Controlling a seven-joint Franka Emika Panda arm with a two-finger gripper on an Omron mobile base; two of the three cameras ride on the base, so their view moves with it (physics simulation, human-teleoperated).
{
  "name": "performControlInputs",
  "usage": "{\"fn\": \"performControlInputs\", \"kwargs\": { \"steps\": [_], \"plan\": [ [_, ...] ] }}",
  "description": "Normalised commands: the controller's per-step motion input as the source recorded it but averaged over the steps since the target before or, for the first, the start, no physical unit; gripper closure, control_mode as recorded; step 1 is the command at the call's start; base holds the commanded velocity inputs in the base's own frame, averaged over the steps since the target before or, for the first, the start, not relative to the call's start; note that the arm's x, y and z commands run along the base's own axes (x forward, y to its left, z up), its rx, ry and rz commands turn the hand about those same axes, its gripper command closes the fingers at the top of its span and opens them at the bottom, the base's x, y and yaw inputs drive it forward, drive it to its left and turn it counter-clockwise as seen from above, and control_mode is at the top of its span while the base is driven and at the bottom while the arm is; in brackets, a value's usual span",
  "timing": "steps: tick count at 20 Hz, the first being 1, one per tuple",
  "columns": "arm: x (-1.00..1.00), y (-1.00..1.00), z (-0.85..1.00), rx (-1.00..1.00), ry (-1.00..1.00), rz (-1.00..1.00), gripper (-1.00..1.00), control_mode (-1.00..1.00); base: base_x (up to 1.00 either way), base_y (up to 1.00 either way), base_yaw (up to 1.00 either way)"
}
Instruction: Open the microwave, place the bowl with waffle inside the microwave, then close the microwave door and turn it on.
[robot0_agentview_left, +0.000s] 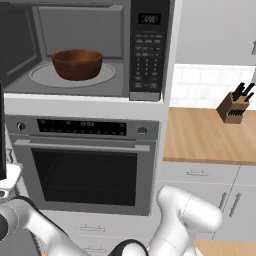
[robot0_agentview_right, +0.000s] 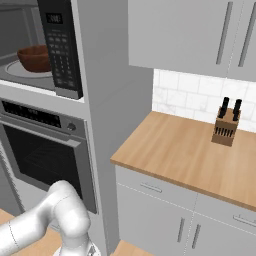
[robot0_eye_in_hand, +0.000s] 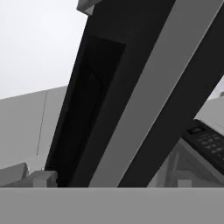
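Microwave (robot0_agentview_left: 90, 50) — built-in, black and steel, grey cavity with a pale round turntable; keypad panel (robot0_agentview_left: 148, 55) with small display at its right. Standing open.

Bowl (robot0_agentview_left: 77, 63) — round, glossy, dark reddish-brown; seated on the turntable inside the cavity. Its contents cannot be made out.

Microwave door (robot0_eye_in_hand: 131, 87) — dark glass in a steel frame; swung out, seen close and aslant in the hand view, with the keypad edge beyond it.

Oven (robot0_agentview_left: 85, 165) — directly below the microwave; steel front, dark window, horizontal bar handle.

Countertop (robot0_agentview_right: 185, 150) — light wood, to the right, over grey cabinets; white tiled wall behind.

Knife block (robot0_agentview_right: 225, 127) — wooden, black handles, standing on the counter near the wall.

Gripper — by the door; jaws spread wide, holding nothing.
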Motion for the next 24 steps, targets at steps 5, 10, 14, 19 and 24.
{"fn": "performControlInputs", "kwargs": {
  "steps": [5, 10, 14, 19, 24],
  "plan": [
    [0.00, -0.54, 0.37, 0.28, -0.02, -0.01, -1.00, -1.00, 0.00, 0.00, 0.00],
    [0.00, -0.87, 0.23, 0.42, -0.01, 0.00, -1.00, -1.00, 0.00, 0.00, 0.00],
    [0.00, -1.00, 0.20, 0.46, 0.00, 0.00, -1.00, -1.00, 0.00, 0.00, 0.00],
    [0.23, -1.00, 0.26, 0.46, 0.12, 0.00, -1.00, -1.00, 0.00, 0.00, 0.00],
    [0.42, -1.00, 0.25, 0.40, 0.17, 0.00, -1.00, -1.00, 0.00, 0.00, 0.00]
  ]
}}
